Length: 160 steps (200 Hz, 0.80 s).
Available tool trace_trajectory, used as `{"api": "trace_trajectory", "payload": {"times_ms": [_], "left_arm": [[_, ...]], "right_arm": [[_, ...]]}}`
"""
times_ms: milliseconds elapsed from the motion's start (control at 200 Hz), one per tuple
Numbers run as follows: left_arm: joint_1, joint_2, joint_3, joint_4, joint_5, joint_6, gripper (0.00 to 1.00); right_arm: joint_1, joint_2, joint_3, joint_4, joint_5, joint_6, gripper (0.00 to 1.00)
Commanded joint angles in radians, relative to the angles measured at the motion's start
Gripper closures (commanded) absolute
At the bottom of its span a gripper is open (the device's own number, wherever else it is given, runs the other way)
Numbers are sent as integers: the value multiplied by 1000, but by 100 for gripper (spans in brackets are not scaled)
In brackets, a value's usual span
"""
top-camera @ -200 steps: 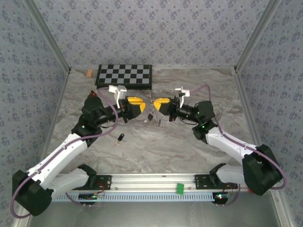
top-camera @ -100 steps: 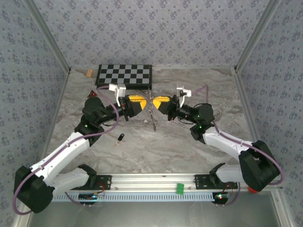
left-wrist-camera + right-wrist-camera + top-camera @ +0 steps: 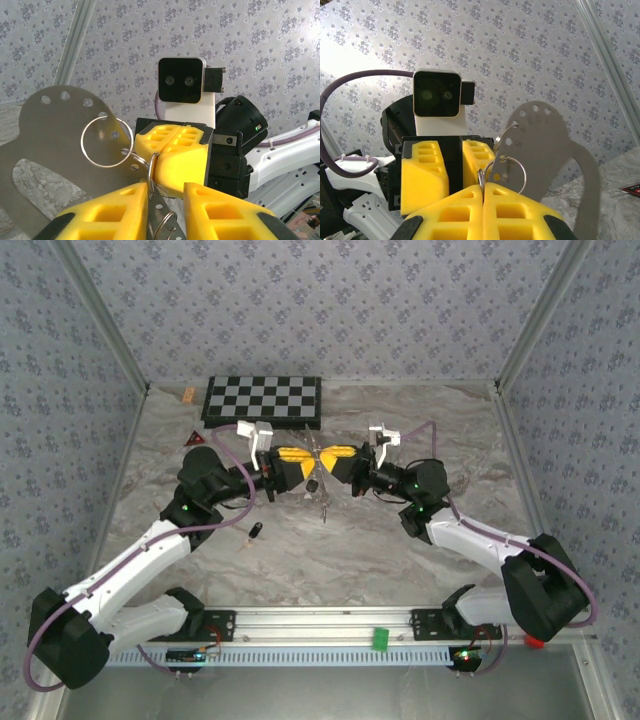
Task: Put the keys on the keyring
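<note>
You see a grey-blue floral print on the walls (image 3: 320,310) and grey veined marble on the table (image 3: 350,550). Upper left in the top view, the checkerboard (image 3: 263,400) is black and white, with a red triangle (image 3: 195,438) below it. The left gripper (image 3: 302,456) and right gripper (image 3: 332,453) have bright yellow fingers on white arms with black joints and purple cables. Left of centre, the key (image 3: 256,532) is black-headed. The keyring (image 3: 523,174) is silvery, the perforated plate (image 3: 555,145) dull grey, the tag (image 3: 380,638) green.

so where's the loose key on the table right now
In the top view the loose key lies on the marble table, left of centre, just beside the left arm.
</note>
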<state>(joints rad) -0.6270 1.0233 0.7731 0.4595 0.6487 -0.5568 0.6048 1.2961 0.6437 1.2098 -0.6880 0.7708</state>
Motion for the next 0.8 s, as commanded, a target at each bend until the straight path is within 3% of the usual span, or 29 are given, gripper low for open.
{"api": "trace_trajectory", "payload": {"times_ms": [0,795], "left_arm": [[-15,4,37,6,29,25,77],[-20,9,49,-25,-63,47,72]], "right_arm": [[9,2,20,42,12,4,100],[21,26,18,71,5,30,100]]}}
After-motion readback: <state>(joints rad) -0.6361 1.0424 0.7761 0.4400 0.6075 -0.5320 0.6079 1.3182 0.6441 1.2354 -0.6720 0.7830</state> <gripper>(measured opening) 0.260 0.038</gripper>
